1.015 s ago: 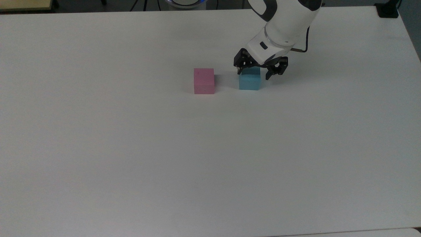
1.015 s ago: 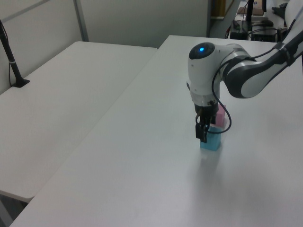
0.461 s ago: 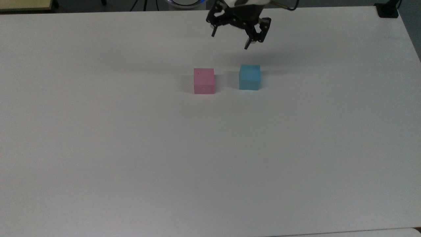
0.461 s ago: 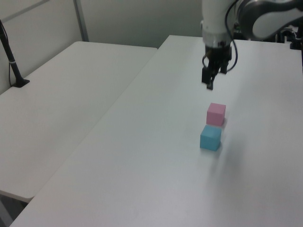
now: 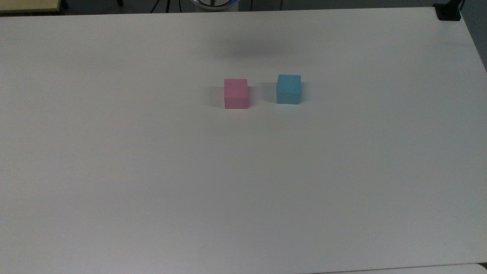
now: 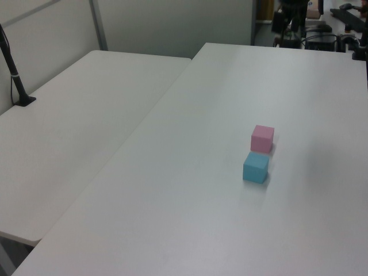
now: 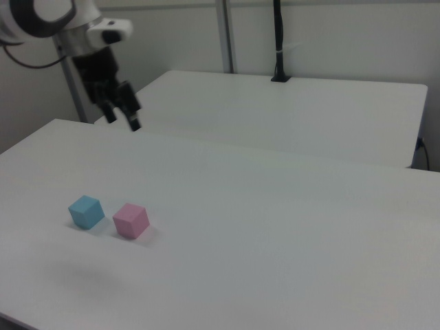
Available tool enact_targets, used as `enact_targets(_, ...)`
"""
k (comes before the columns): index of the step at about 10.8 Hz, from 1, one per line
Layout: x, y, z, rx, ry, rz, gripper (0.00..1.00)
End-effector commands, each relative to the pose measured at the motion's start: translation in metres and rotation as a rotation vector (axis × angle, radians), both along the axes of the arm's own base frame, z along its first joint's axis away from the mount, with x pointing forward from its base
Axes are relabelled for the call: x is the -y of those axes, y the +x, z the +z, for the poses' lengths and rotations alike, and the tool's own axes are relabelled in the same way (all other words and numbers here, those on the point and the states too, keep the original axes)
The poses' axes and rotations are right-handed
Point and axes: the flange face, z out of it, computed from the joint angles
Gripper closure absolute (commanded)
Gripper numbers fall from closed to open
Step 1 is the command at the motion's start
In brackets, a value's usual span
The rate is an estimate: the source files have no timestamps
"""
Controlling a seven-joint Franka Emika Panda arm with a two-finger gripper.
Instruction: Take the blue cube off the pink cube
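Observation:
The blue cube [image 5: 288,89] rests on the white table [image 5: 243,182], a short gap to the right of the pink cube [image 5: 236,93] in the top view. Both cubes sit flat and apart, not stacked. In the left view the blue cube [image 6: 255,167] lies nearer than the pink cube [image 6: 262,138]. The right view has the blue cube [image 7: 86,211] left of the pink cube [image 7: 130,219]. My gripper [image 7: 124,120] hangs high above the table's far left in the right view, well away from both cubes, open and holding nothing.
A second white table [image 6: 75,126] adjoins this one, carrying a black post [image 6: 14,75] on a clamp. A black clamp [image 5: 448,13] sits at the top view's upper right corner. A soft shadow [image 5: 255,47] lies on the table behind the cubes.
The gripper, open around the blue cube a second ago, has risen and pulled back out of the top view. Both cubes have stayed where they were.

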Motion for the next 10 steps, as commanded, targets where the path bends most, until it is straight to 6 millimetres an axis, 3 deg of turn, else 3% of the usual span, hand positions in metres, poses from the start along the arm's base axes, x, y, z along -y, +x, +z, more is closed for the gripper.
enact_targets(1, 0.076, 0.007, 0.031, 0.041, 0.079, 0.063, 0.0)
enact_targets(3, 0.078, 0.012, 0.029, 0.037, 0.086, 0.077, 0.0)
enact_targets(6, 0.055, 0.019, 0.016, 0.025, 0.096, 0.01, 0.0)
enact_targets(10, 0.047, 0.023, 0.007, 0.004, 0.102, 0.014, 0.0)
